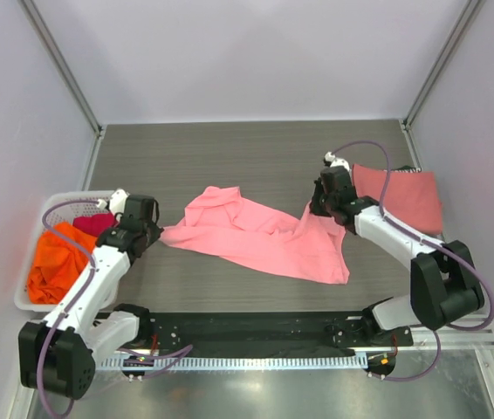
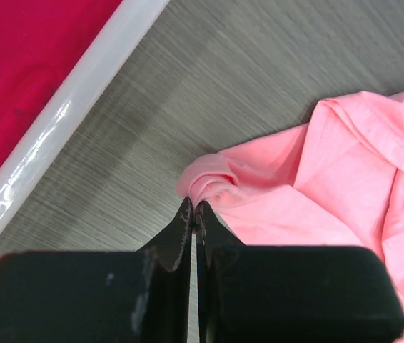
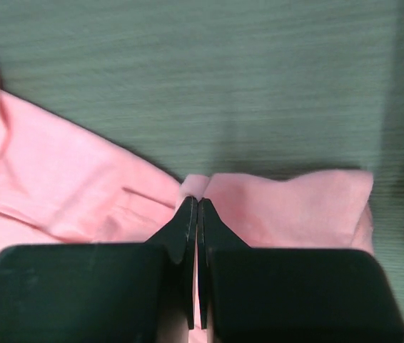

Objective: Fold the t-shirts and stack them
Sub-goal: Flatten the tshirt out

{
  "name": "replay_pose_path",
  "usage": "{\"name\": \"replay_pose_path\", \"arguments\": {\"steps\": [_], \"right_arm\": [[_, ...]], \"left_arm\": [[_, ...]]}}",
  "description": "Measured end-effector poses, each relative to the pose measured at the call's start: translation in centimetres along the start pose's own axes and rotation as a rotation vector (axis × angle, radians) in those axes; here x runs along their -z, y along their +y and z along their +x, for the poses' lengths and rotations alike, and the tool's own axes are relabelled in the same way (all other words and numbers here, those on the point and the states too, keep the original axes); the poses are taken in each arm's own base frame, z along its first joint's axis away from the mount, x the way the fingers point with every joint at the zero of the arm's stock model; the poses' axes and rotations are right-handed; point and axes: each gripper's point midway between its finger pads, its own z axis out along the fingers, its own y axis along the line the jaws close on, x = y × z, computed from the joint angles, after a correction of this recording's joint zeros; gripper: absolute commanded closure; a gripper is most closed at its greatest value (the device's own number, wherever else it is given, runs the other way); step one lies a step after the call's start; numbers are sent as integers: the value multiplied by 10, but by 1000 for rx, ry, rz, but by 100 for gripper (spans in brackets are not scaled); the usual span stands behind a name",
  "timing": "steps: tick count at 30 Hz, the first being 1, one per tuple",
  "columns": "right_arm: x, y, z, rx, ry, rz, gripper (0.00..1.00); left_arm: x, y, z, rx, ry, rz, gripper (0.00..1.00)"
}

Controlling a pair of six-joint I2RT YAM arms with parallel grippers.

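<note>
A light pink t-shirt (image 1: 260, 234) lies crumpled and stretched across the middle of the table. My left gripper (image 1: 153, 232) is shut on its left edge; the wrist view shows the cloth (image 2: 309, 193) pinched at the fingertips (image 2: 185, 214). My right gripper (image 1: 315, 208) is shut on its right edge, the cloth (image 3: 81, 186) bunched at the fingertips (image 3: 188, 209). A folded salmon-red t-shirt (image 1: 402, 195) lies at the right. Orange (image 1: 55, 262) and magenta (image 1: 95, 223) shirts sit in the basket.
The white lattice basket (image 1: 25, 300) stands at the table's left edge; its rim (image 2: 66, 118) passes just left of my left gripper. White walls enclose the dark wood-grain table (image 1: 229, 157) on three sides.
</note>
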Motion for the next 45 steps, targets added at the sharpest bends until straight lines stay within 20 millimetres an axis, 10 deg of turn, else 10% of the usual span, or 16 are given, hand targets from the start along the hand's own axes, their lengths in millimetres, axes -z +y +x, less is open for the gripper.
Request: {"name": "replay_pose_path", "arguments": {"steps": [6, 12, 16, 20, 27, 33, 39, 45], "right_arm": [[43, 25, -95, -42, -184, -90, 99], [132, 48, -210, -83, -423, -225, 99], [210, 68, -260, -61, -567, -334, 99], [307, 76, -260, -25, -701, -446, 99], [486, 61, -221, 14, -1014, -586, 99], [619, 46, -197, 48, -1301, -668, 99], [607, 45, -216, 45, -1296, -610, 99], [441, 57, -278, -18, -1003, -436, 99]], "left_arm": [[0, -17, -13, 11, 21, 10, 100], [45, -78, -115, 106, -96, 136, 100], [112, -104, -183, 130, -232, 260, 100], [178, -99, -208, 126, -328, 359, 100], [278, -50, -197, 134, -428, 483, 100], [326, -42, -207, 155, -486, 553, 100], [297, -70, -215, 122, -410, 525, 100], [182, -112, -197, 57, -208, 384, 100]]}}
